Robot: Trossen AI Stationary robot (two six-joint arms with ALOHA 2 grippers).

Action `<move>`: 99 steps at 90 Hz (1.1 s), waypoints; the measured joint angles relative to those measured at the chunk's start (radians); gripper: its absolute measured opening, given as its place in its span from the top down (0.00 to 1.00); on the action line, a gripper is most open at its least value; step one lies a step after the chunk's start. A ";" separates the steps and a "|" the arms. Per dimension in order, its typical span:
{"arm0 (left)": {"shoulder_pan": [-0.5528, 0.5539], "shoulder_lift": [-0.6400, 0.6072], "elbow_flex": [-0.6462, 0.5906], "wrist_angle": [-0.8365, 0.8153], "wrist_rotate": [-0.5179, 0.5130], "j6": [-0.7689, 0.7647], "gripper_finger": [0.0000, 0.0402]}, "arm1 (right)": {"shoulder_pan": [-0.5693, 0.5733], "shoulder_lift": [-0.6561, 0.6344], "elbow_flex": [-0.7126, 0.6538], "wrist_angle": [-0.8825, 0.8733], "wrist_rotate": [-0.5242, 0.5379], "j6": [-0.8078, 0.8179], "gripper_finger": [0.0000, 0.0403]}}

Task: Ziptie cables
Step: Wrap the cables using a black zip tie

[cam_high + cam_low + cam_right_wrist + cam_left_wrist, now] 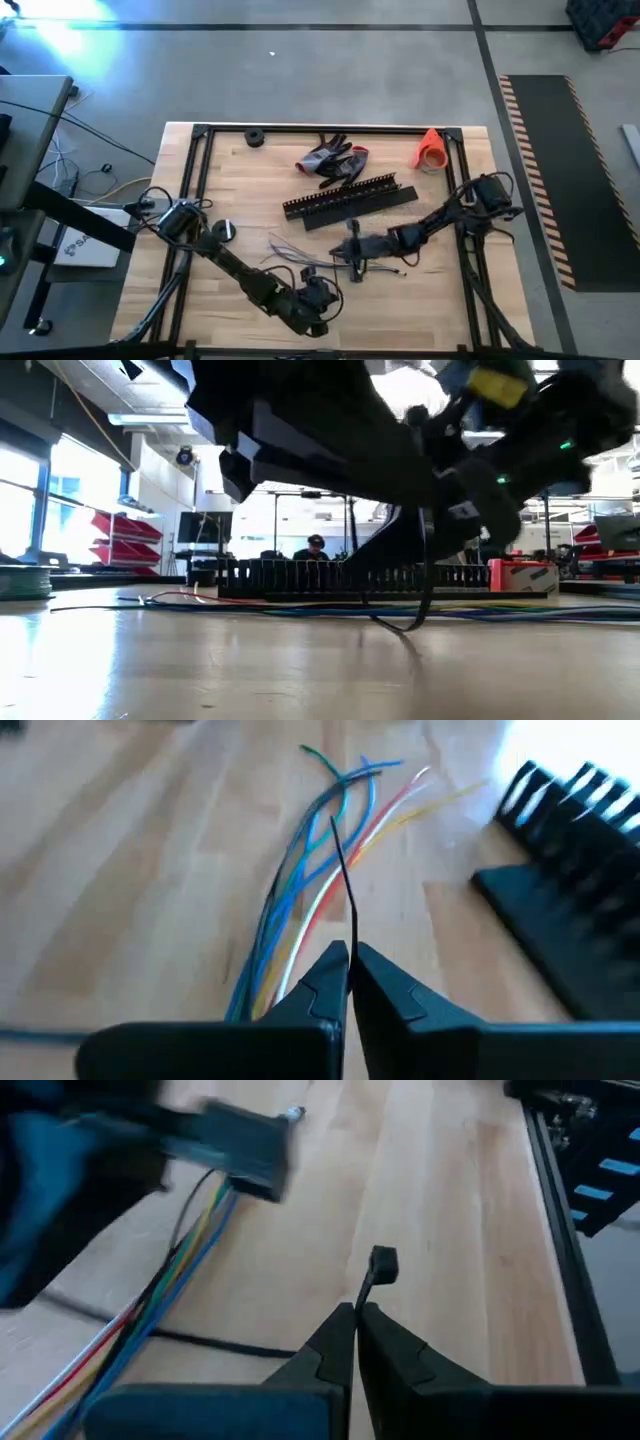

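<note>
The cables (290, 255) lie loose on the wooden table, a bundle of thin coloured wires (305, 880) (165, 1305) that runs along the table in the low view (300, 608). My left gripper (323, 290) (357, 1312) is near the front edge, shut on a thin black ziptie (372, 1278). My right gripper (347, 255) (350, 955) sits over the bundle, shut on a thin black strip (342, 870) that rises over the wires. Whether this strip is the same ziptie, I cannot tell. In the low view a black strip (426, 575) hangs down with its bend on the table. My left gripper pinches the ziptie's strip (362, 1295) between its two fingertips, a short way below the square head (383, 1265). The head sticks out past the fingertips, clear of the table. My right gripper pinches the thin black strip (350, 930) between its fingertips. The free part runs on beyond them, above the wires.
Long black slotted strips (350, 200) lie just beyond the cables. Grey-and-red gloves (335, 160), an orange cone-shaped piece (430, 150) and a small black roll (253, 137) are at the far side. A black frame rail (470, 230) borders the table.
</note>
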 joint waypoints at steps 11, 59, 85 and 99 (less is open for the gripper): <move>0.012 -0.038 -0.082 0.090 0.027 -0.024 1.00 | 0.048 -0.003 0.000 -0.002 0.107 -0.098 1.00; 0.139 -0.057 -0.330 0.675 0.347 0.002 1.00 | 0.137 -0.003 0.001 0.095 0.261 -0.387 1.00; 0.152 -0.057 -0.329 0.713 0.423 0.002 1.00 | 0.154 -0.003 0.001 0.121 0.331 -0.468 1.00; 0.153 -0.057 -0.329 0.732 0.429 0.002 1.00 | 0.163 0.009 0.016 0.121 0.339 -0.560 1.00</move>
